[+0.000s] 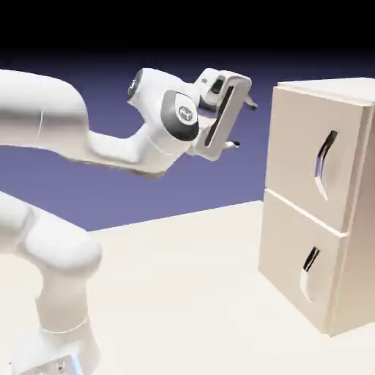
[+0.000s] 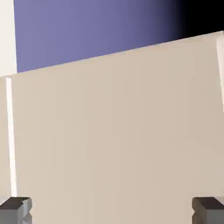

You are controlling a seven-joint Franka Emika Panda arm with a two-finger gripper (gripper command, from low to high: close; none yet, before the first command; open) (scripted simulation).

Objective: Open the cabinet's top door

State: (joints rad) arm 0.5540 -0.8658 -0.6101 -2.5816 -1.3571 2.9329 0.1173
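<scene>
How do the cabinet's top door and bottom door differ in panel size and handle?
The top door is the taller panel; the bottom door is shorter. The top door's handle is longer than the bottom door's handle. Both doors are beige and shut, and both handles are bent, part dark and part pale.

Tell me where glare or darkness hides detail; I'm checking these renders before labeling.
Exterior view: table nearly washed out, arm bright white, black band on top. Hand view: top right corner black, door evenly lit, no glare, fingertips dark-topped.
</scene>
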